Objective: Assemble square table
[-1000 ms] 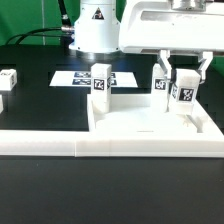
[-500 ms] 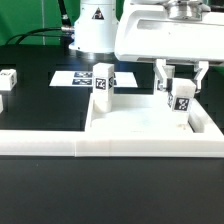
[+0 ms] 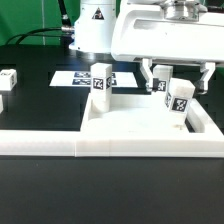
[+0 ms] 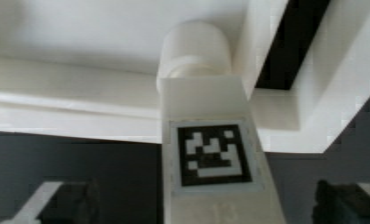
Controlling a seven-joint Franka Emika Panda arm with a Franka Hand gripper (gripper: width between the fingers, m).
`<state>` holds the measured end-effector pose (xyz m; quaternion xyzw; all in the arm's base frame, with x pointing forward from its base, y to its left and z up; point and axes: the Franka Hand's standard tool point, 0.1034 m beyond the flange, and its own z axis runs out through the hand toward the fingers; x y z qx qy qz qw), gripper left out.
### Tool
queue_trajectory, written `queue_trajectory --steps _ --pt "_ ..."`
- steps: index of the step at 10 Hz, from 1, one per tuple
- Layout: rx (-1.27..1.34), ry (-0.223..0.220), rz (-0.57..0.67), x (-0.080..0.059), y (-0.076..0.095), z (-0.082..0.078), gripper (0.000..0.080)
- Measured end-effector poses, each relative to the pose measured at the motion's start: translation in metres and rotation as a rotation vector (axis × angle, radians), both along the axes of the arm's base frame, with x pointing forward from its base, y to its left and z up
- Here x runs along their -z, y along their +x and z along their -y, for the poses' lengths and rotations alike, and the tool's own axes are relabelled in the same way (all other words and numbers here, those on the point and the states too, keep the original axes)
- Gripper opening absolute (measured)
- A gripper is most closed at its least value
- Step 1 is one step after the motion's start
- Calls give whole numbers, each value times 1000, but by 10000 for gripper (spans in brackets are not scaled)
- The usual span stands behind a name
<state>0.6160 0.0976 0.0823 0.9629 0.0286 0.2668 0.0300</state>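
Observation:
The square tabletop (image 3: 135, 125) lies flat behind the low wall. One white tagged leg (image 3: 99, 82) stands upright at its far corner on the exterior view's left. A second tagged leg (image 3: 180, 101) stands slightly tilted at the near corner on the right. Another tag shows just to its left, and it belongs to a separate leg standing behind. My gripper (image 3: 177, 75) is above the tilted leg and open, with its fingers (image 3: 148, 73) spread wide on either side. In the wrist view the leg (image 4: 208, 150) runs between the parted fingers (image 4: 49, 205) without touching them, ending on the tabletop (image 4: 57, 90).
A long low white wall (image 3: 60, 145) runs along the front. Two more white tagged legs (image 3: 7, 79) lie at the exterior view's far left. The marker board (image 3: 80, 78) lies behind the tabletop. The robot base (image 3: 95, 30) stands at the back.
The fingers have spread apart from the leg on the right and let it go. The hand has come down a little. The leg stays standing on the tabletop corner.

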Motion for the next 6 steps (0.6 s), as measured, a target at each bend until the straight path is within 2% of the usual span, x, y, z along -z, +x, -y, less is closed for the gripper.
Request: queue_trajectory --steps 1,6 --pt "0 0 0 0 0 0 637" --pt "0 0 0 0 0 0 649"
